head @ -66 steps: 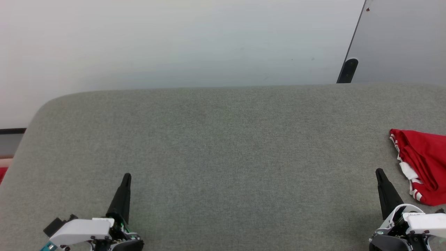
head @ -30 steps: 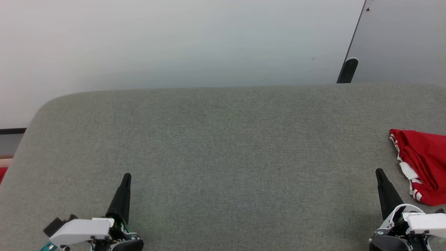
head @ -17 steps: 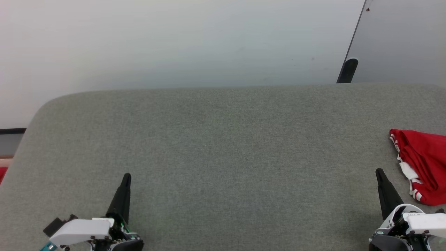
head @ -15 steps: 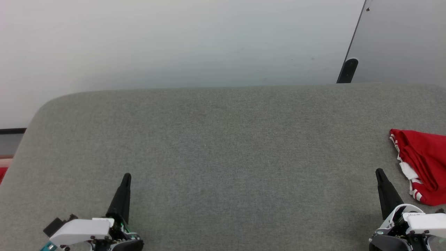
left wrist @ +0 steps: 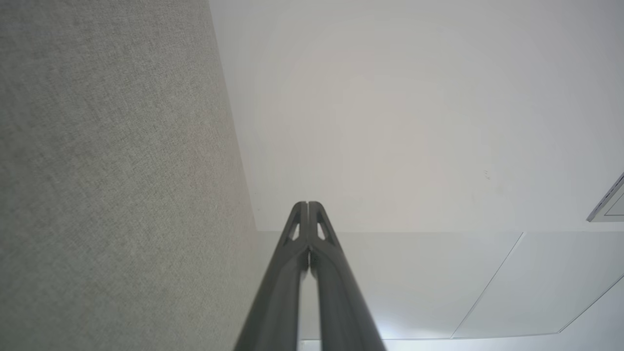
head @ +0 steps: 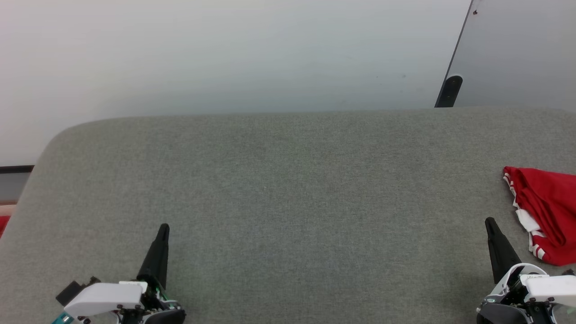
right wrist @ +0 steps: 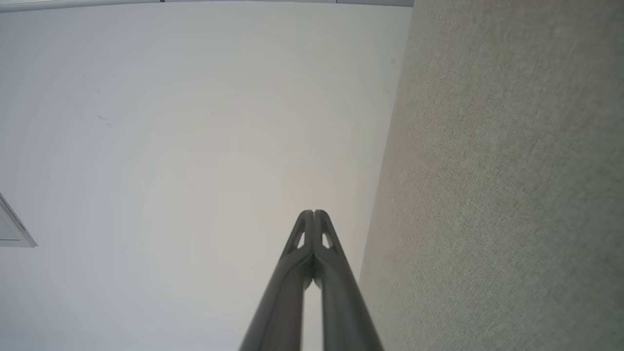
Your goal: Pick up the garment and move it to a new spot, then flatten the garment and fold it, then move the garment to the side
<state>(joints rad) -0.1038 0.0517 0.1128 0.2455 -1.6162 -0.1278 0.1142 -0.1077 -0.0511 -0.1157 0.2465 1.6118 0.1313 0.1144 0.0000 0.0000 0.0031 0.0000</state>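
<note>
Grey fabric-covered tabletop spreads across most of the head view, with a pale wall behind it, a grey panel at the far right and a short black post at that panel's foot. Nothing has changed over the last two seconds: both arms, the cloth and the camera are exactly where they were, so this is a pause, not a move in progress. A red jersey shirt with white and striped trim lies loosely bunched on the tabletop, just to the outer side of the right gripper and slightly ahead of its tip; part of it runs past the picture's edge. That heap could be a shirt waiting to be picked up or one already set aside; the visible part looks rumpled rather than neatly folded, but too much is hidden to be sure. The right gripper is clenched and empty, fingers pressed together, apart from the shirt. The left gripper is also clenched and empty, well away from the shirt. Between and ahead of the two grippers lies a wide bare stretch with ample room for spreading cloth. The tabletop's edge slants close outside the left gripper, with a rounded corner farther ahead. A small red scrap sits beyond that edge.
</note>
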